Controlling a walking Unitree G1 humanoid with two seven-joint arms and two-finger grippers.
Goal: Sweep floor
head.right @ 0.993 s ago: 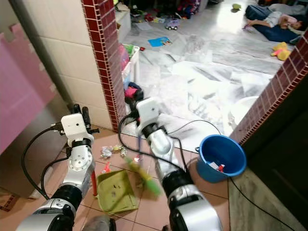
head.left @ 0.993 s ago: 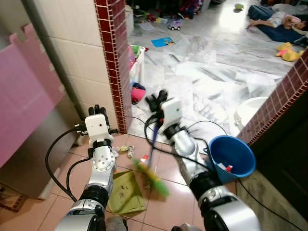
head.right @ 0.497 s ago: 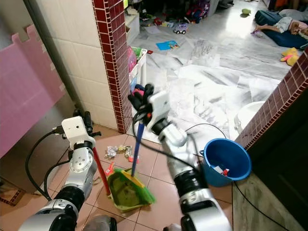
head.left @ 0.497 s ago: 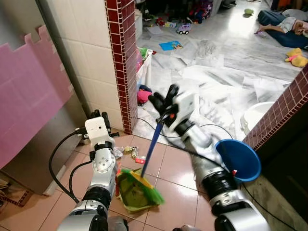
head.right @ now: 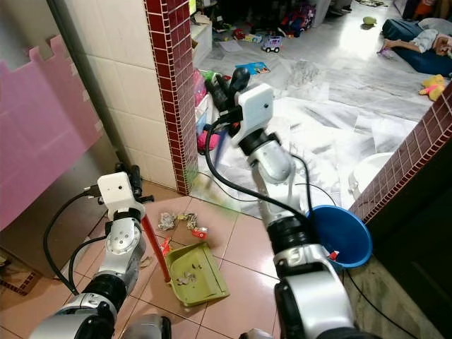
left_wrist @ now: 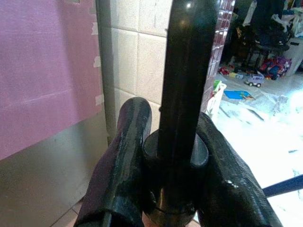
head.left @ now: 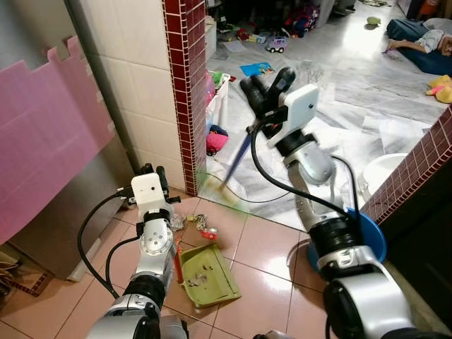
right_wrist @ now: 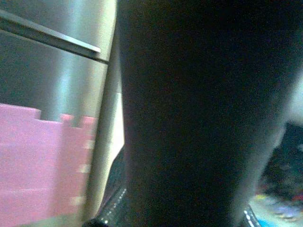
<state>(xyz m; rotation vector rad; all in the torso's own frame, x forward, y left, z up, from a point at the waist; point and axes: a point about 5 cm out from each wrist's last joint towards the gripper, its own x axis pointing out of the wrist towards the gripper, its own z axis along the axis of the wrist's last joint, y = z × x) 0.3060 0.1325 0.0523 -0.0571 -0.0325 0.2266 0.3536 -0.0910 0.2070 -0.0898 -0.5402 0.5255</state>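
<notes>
Left gripper (left_wrist: 170, 189) is clamped on the red handle (head.right: 154, 248) of the green dustpan (head.left: 206, 275), which rests on the tiled floor (head.left: 268, 247) holding scraps; more litter (head.right: 180, 222) lies just beyond it. Right gripper (head.left: 265, 88) is raised, closed on the blue broom handle (head.left: 236, 159); the green bristles (head.left: 226, 199) are motion-blurred above the floor. A blue bucket (head.right: 346, 236) is partly hidden behind the right arm
</notes>
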